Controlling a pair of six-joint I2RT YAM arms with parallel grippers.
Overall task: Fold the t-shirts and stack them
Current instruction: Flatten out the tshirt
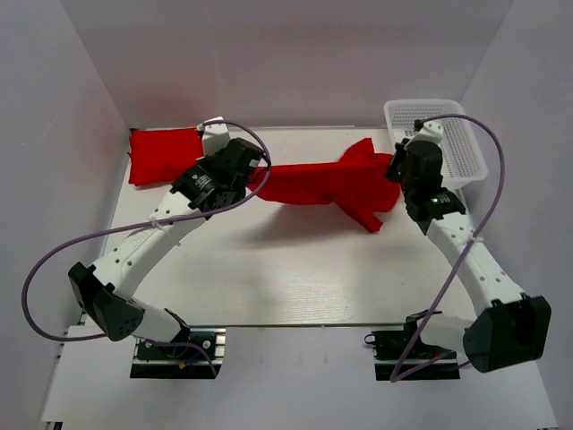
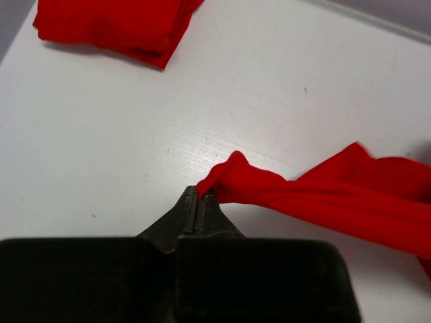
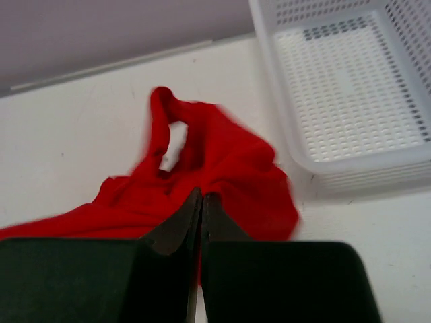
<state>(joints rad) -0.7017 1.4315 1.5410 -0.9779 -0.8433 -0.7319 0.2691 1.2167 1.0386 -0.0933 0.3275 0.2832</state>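
White mesh basket (image 1: 414, 104) is set upright at far-right corner of white table (image 1: 295, 269), its rim close to back edge. Table is enclosed by pale walls (image 1: 286, 54) on 3 sides.

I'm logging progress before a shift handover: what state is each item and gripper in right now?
Unfolded bright red cloth t-shirt: bunched, stretched between both grippers.
Folded red cloth t-shirt pile: folded, lying flat, far left.
White plastic mesh basket: upright, nothing visible inside.
Left gripper: shut on the unfolded t-shirt.
Right gripper: shut on the unfolded t-shirt.
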